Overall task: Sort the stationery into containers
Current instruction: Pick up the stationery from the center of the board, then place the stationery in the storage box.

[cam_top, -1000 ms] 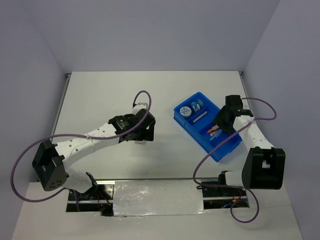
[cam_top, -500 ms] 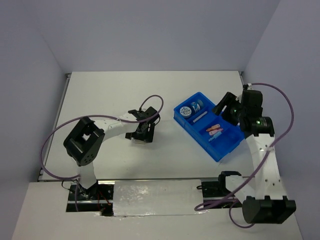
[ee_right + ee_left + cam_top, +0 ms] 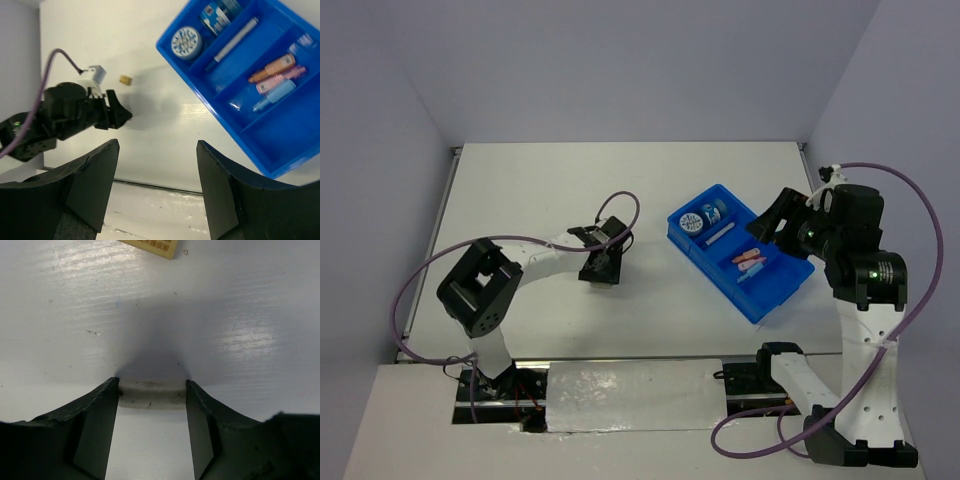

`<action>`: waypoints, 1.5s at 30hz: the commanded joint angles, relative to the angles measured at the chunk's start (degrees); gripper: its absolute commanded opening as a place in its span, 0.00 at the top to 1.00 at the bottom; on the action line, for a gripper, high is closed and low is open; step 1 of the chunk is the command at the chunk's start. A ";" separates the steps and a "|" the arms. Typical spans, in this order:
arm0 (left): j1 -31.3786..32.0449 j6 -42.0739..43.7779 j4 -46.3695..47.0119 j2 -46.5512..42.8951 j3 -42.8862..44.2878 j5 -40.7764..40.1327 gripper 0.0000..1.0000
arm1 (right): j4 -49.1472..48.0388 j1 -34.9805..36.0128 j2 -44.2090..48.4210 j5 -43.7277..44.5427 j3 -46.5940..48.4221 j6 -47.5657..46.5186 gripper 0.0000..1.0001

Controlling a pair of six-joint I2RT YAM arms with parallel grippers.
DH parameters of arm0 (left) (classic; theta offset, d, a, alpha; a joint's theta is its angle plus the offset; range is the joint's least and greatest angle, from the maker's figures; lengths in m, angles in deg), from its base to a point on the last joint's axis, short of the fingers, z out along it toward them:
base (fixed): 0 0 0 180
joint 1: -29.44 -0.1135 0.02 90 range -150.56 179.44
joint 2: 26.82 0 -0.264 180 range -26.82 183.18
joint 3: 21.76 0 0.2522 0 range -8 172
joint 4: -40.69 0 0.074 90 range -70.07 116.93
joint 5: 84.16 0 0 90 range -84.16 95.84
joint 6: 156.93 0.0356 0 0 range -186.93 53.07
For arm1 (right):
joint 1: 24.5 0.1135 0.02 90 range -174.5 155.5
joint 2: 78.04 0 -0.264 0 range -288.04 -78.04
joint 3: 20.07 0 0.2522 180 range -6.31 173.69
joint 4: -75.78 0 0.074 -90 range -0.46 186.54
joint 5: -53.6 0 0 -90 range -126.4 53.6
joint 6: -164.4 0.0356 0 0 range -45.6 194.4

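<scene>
My left gripper (image 3: 603, 268) (image 3: 152, 383) is down on the table, left of the tray. A small grey-white block (image 3: 152, 393) lies between its fingertips, and both tips touch its ends. A tan block (image 3: 150, 246) (image 3: 125, 79) lies just beyond it. The blue tray (image 3: 757, 308) (image 3: 285, 150) holds two round blue rolls (image 3: 688, 221) (image 3: 187, 42), a white-blue pen (image 3: 720, 235) (image 3: 235, 42), and orange (image 3: 272, 68), pink (image 3: 280, 80) and light-blue (image 3: 274, 95) oblong pieces. My right gripper (image 3: 765, 222) (image 3: 157, 145) hangs open and empty, high above the tray's right side.
The table's near edge (image 3: 150, 187) and a shiny strip (image 3: 640, 390) run along the arm bases. Purple cables (image 3: 620, 200) loop over both arms. Grey walls close in the left, back and right sides.
My left gripper's jaws have narrowed from wide open onto the grey-white block. My right arm has risen.
</scene>
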 commanded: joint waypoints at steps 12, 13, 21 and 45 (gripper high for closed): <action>4.81 -4.26 -1.55 -10.72 7.64 8.70 0.75 | 6.23 0.48 -3.13 -5.49 18.66 0.16 0.29; 5.43 -4.44 -0.07 -10.72 9.51 10.35 0.75 | 7.54 0.48 -3.65 -4.88 19.81 0.42 0.28; 12.81 -8.30 11.36 0.33 29.02 18.53 0.78 | 11.59 0.39 -2.87 -2.24 26.86 1.48 0.27; 21.78 -12.00 27.37 34.10 53.73 32.61 0.37 | 12.92 0.83 2.41 -2.41 22.38 1.21 0.27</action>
